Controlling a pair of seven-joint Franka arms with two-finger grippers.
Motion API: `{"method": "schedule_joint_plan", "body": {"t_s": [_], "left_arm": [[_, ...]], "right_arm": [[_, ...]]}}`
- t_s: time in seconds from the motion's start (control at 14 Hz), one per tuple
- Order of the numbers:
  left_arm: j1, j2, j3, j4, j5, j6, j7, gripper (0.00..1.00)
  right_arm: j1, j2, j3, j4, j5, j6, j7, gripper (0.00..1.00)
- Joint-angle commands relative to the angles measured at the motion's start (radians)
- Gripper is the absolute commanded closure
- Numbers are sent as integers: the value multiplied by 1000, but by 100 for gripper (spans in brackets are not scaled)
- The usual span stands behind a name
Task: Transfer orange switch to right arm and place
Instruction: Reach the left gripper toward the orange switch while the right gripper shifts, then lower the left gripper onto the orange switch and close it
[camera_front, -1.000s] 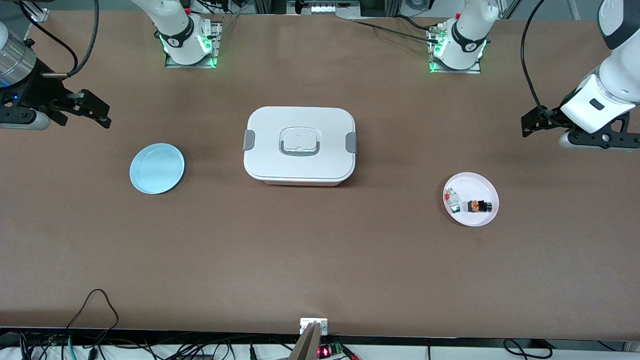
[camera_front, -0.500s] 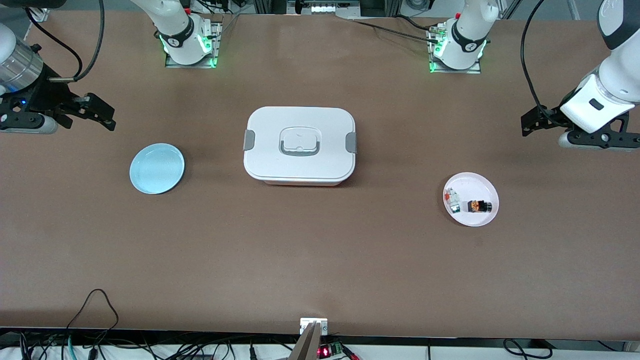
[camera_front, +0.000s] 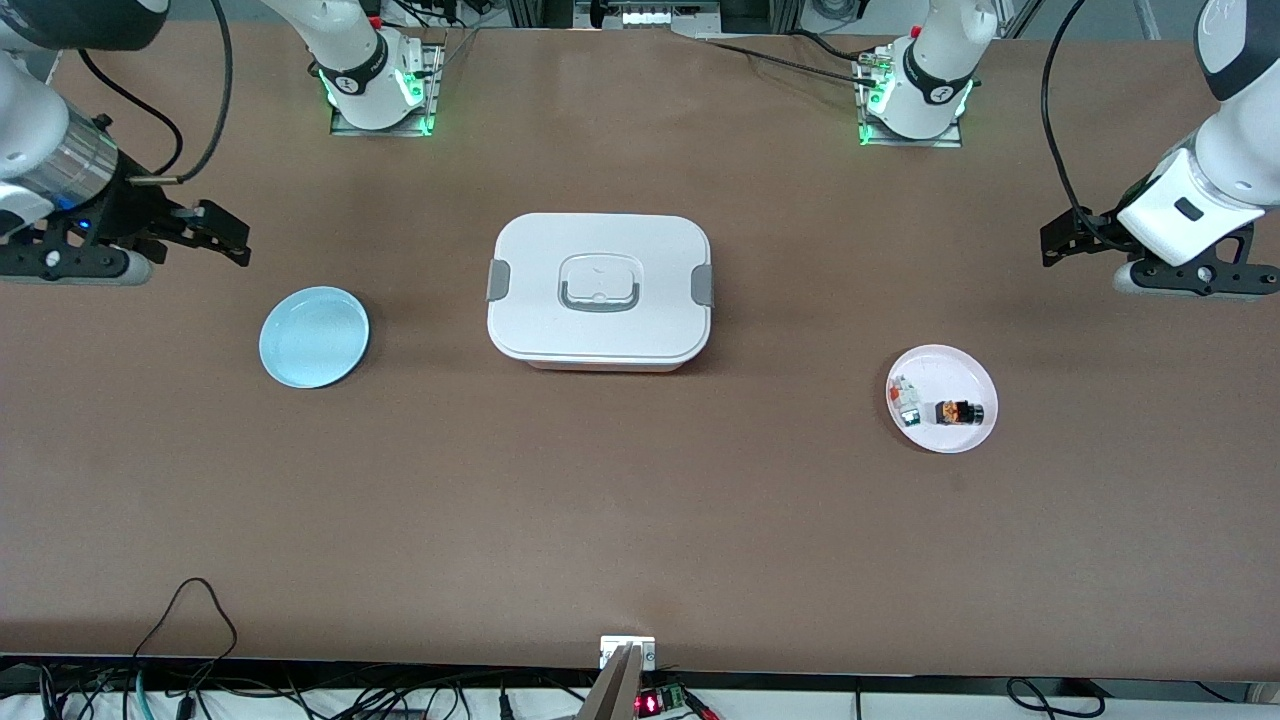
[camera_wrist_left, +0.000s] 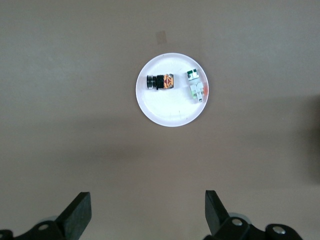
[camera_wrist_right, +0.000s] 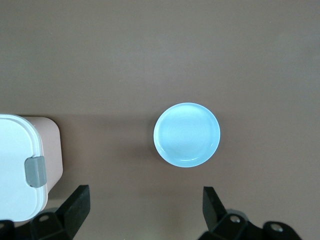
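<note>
No legible text, label, brand, number or sign is found in any of the three views. The collars at the two arm bases (camera_front: 365, 80) (camera_front: 935, 85) each carry a small dark round mark, but it cannot be read. The white lidded box (camera_front: 600, 290) is unmarked on its lid. The blue plate (camera_front: 314, 336) and the white plate (camera_front: 965, 435) show no print. The small electronics board at the table's near edge (camera_front: 660, 700) shows a red light only; no characters can be made out on it.
</note>
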Motion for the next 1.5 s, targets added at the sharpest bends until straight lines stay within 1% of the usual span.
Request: {"method": "schedule_joint_plan", "body": {"t_s": [0.0,0.14,0.43,0.57,0.71,0.86,1.0,1.07,1.14,1.21,1.29,1.43], "left_arm": [[8,16,-3,14,-18,-34,-5,0],[8,49,-4,32,-38,-42,-2,0],[16,178,-3,169,-32,-149,11,0],[34,203,-3,174,-32,-145,14,0],[38,246,-3,143,-32,-105,0,0],[59,340,-3,132,-46,-4,-14,0],[71,413,-9,128,-46,122,27,1],[71,445,-10,111,-46,195,63,1],[83,463,-10,74,-46,284,98,1],[91,465,-15,16,-46,370,150,1],[88,456,-24,-72,-47,506,155,1],[87,460,-29,-176,-46,730,156,1]], "right_arm": [[14,31,1,-2,7,7,-11,0],[22,48,1,-2,9,22,-10,0],[59,71,1,4,9,49,-11,0],[57,74,1,7,9,45,-16,0],[57,79,1,7,9,43,-15,0],[59,80,1,7,9,43,-5,0],[54,80,1,7,9,46,-14,0],[50,80,1,7,9,45,-15,0],[47,80,0,7,10,43,-16,0],[42,80,-2,7,10,42,-15,0],[24,80,-3,7,10,43,-16,0],[-4,80,-3,4,9,45,-18,0]]}}
